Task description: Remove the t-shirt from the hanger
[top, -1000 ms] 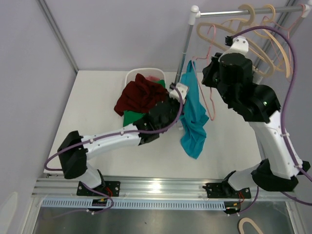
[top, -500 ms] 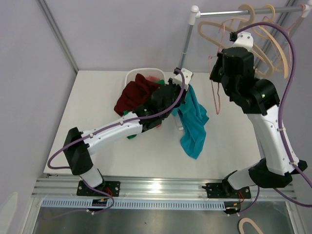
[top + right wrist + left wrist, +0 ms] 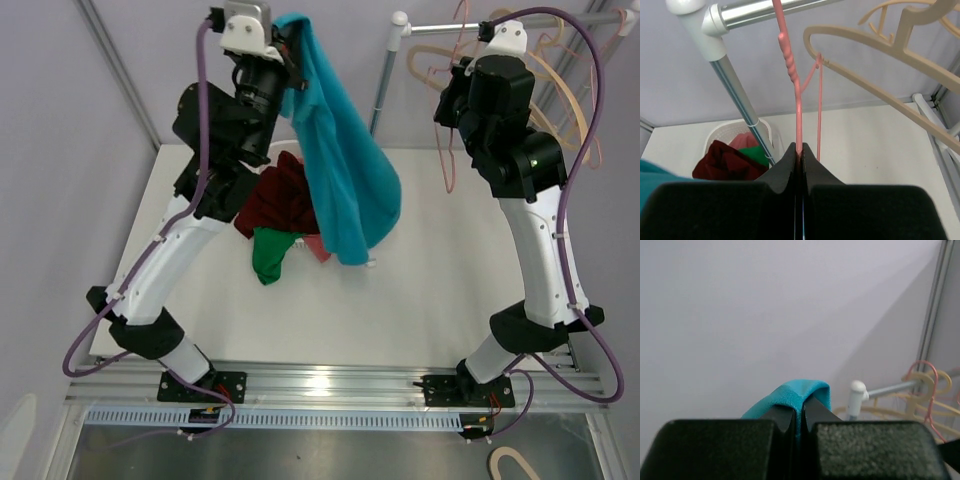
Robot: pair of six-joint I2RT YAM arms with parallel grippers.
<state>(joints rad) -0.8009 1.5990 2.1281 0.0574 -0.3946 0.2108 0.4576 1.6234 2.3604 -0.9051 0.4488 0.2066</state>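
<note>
The teal t-shirt (image 3: 345,170) hangs free in the air above the table, clear of the hanger. My left gripper (image 3: 292,55) is raised high at the back and shut on a fold of the shirt's top edge (image 3: 802,392); the left wrist view shows the cloth pinched between the jaws of the gripper (image 3: 800,412). The thin pink hanger (image 3: 448,150) is bare. My right gripper (image 3: 452,105) is shut on its wire (image 3: 798,105), just below the rail, and the right wrist view shows the gripper (image 3: 800,150) closed tight around it.
A white basket (image 3: 722,131) at the back holds dark red (image 3: 275,195) and green (image 3: 270,255) clothes, partly under the hanging shirt. The metal rail (image 3: 765,7) on its post (image 3: 383,85) carries several beige hangers (image 3: 545,70) at the back right.
The left arm swung up and to the left, lifting the t-shirt from well above the table to high above the basket. The right gripper raised the pink hanger towards the rail.
</note>
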